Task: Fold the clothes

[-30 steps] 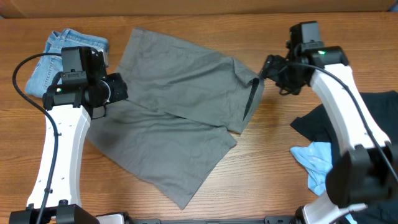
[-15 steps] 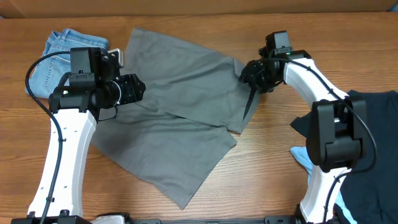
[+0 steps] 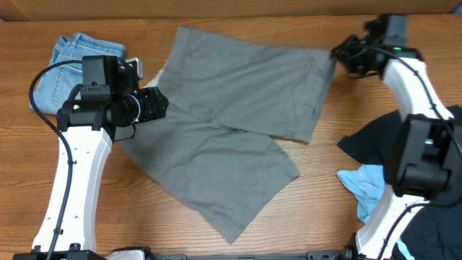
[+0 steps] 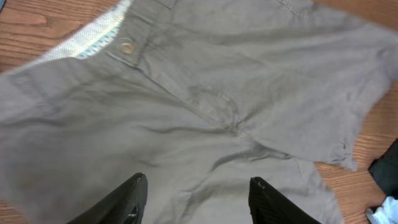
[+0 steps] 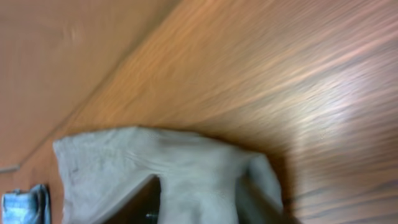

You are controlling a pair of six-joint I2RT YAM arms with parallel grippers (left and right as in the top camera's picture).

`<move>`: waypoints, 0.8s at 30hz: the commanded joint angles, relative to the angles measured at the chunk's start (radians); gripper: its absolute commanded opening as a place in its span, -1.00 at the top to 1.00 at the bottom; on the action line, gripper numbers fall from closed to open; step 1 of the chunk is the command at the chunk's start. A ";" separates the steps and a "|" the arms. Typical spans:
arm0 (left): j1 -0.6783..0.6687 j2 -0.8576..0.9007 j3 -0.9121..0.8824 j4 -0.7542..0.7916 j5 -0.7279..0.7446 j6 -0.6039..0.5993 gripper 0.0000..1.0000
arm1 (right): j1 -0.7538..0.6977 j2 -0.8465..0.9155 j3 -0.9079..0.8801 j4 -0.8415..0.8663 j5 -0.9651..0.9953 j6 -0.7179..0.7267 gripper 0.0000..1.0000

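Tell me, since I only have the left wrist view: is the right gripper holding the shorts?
Observer: No. Overhead, the right gripper is letting go of the grey shorts at their far right corner; its wrist view shows fabric between the fingers.
Operator: Any other clothing out of my sight?
Observer: Light-blue jeans lie bunched at the far left corner of the table.

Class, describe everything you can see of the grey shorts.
The shorts are plain grey woven fabric, lying spread out and lightly creased on the wooden table, with the two legs fanning toward the right. At the left end, the pale inside of the waistband and a button show. The right gripper is letting go of the far right corner. The left gripper hovers open above the fabric.
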 commanded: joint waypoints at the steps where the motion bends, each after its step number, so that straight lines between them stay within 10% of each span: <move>1: -0.007 -0.019 0.005 0.011 -0.007 0.030 -0.19 | -0.070 -0.038 0.031 -0.001 -0.099 0.000 -0.03; 9: -0.007 -0.019 0.005 0.013 -0.034 0.069 -0.25 | -0.126 -0.055 0.037 -0.304 -0.237 -0.082 -0.18; 14: -0.007 -0.019 0.005 0.011 -0.095 0.071 -0.32 | -0.009 -0.055 0.011 -0.629 0.046 -0.162 -0.20; 24: -0.007 -0.019 0.004 0.001 -0.135 0.071 -0.36 | 0.158 -0.055 -0.262 -0.573 0.129 -0.130 -0.22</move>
